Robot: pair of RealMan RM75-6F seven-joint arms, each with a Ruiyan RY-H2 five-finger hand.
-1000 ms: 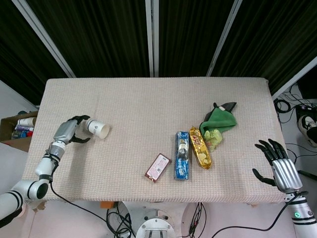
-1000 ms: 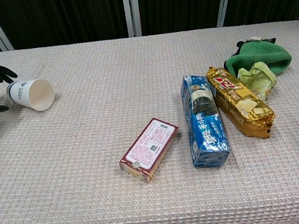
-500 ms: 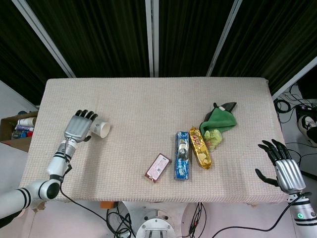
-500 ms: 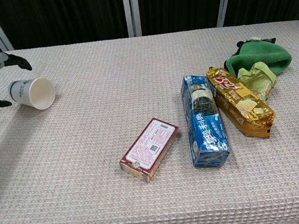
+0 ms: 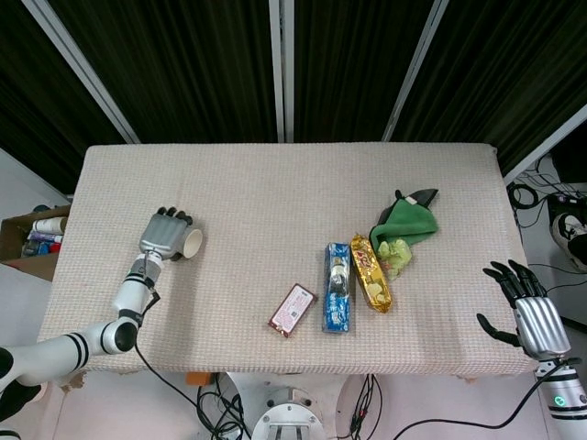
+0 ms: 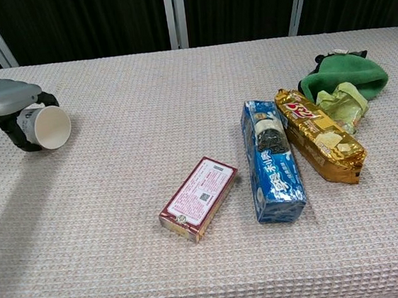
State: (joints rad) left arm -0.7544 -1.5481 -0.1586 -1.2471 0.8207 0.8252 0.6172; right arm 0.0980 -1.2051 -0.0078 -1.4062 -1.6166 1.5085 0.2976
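Observation:
A white paper cup [image 5: 191,244] [image 6: 50,127] lies on its side near the table's left edge, its open mouth facing right. My left hand [image 5: 163,236] [image 6: 0,99] lies over the cup from above and the left, and its fingers curl round the cup's body. The cup's rim and inside show past the hand. My right hand [image 5: 532,316] hovers beyond the table's front right corner with its fingers spread and nothing in it. The chest view does not show the right hand.
A red-brown box [image 6: 198,199], a blue biscuit pack [image 6: 273,159] and a gold snack pack [image 6: 320,136] lie right of centre on the cloth-covered table [image 5: 275,183]. A green cloth [image 6: 344,77] and a yellow-green wrapper [image 6: 340,102] lie behind them. A cardboard box [image 5: 32,240] stands off the left edge.
My left hand has swung right from beside the cup to over it and closed its fingers round it. My right hand has drifted slightly right, still spread.

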